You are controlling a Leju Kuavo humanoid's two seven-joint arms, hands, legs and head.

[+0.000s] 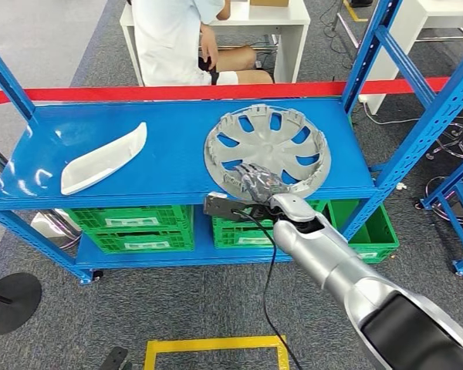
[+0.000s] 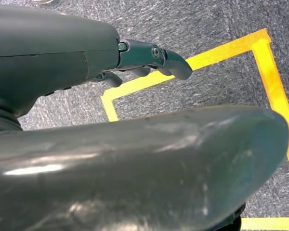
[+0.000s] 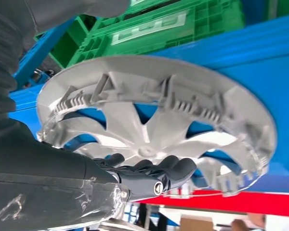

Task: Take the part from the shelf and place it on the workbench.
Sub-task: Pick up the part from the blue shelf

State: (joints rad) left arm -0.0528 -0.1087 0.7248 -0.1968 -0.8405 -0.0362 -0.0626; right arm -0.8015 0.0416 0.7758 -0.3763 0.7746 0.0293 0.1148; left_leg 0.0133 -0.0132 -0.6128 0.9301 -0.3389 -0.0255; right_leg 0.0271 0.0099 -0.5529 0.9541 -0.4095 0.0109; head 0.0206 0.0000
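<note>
We locate the task's part, a silver wheel cover (image 1: pixel 268 150), lying inner face up on the top level of the blue shelf (image 1: pixel 170 166), toward its right end. A white trim panel (image 1: pixel 104 158) lies well apart on the left of the same level. Green crates (image 1: pixel 137 228) sit on the lower level.

Our right hand (image 1: pixel 254 182) reaches over the front edge of the shelf, with its dark fingers (image 3: pixel 172 168) laid across the near rim and into the dished interior of the wheel cover. The right wrist view shows the fingers touching the part, but we cannot tell whether the thumb has closed beneath the rim, so we do not treat the grasp as confirmed. Our left hand (image 2: pixel 136 62) hangs above the floor beside the yellow floor marking (image 2: pixel 223 53), fingers loosely extended, holding nothing.

Hazards we judge from this position:

1. The part is wide and thin and is contacted at one edge. A lift from here may let the far side droop, so the cover pivots out of the fingers.
2. The clip tabs round the rim offer an uneven surface; fingers resting on a tab may slip.
3. A drag toward us may catch the rim on the front edge of the shelf.
4. A person (image 1: pixel 177 38) sits behind the shelf; a dropped cover could roll toward them.
</note>
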